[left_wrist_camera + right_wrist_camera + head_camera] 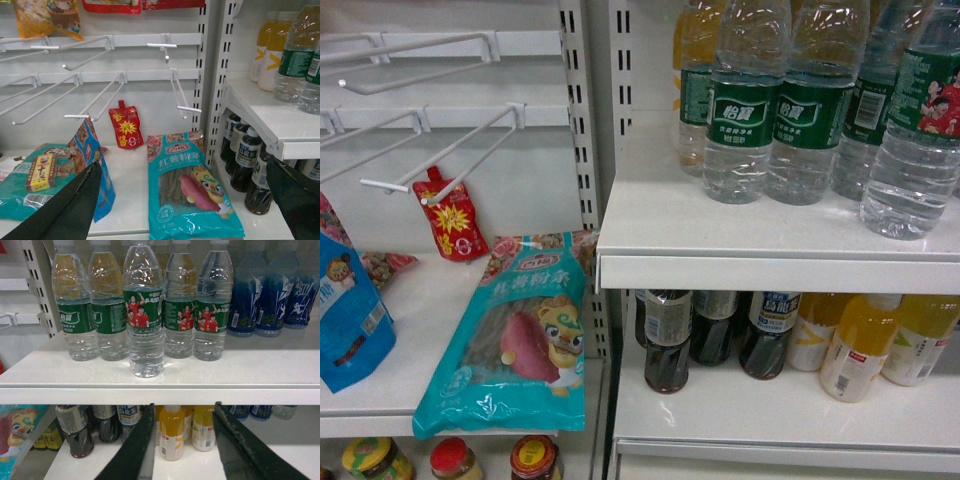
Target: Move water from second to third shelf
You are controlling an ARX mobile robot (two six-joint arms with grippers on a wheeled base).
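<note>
Several bottles of water with green labels stand in a row on the upper white shelf [700, 235] [260, 370]. One water bottle [143, 315] [918, 140], its label showing people in red shirts, stands forward of the row near the shelf's front edge. My right gripper [183, 406] is open, nothing between its fingers, just below that shelf's front lip and slightly right of the forward bottle. My left gripper [182, 165] is wide open and empty, over the left bay. Neither gripper shows in the head view.
The lower shelf [770, 415] holds dark tea bottles [667, 340] and yellow drinks [860, 345] [171, 432]. Blue-wrapped bottles [272, 295] stand right of the water. The left bay has a teal noodle packet [190, 185], a blue bag [350, 320], a red pouch [124, 126] and wire hooks [180, 92].
</note>
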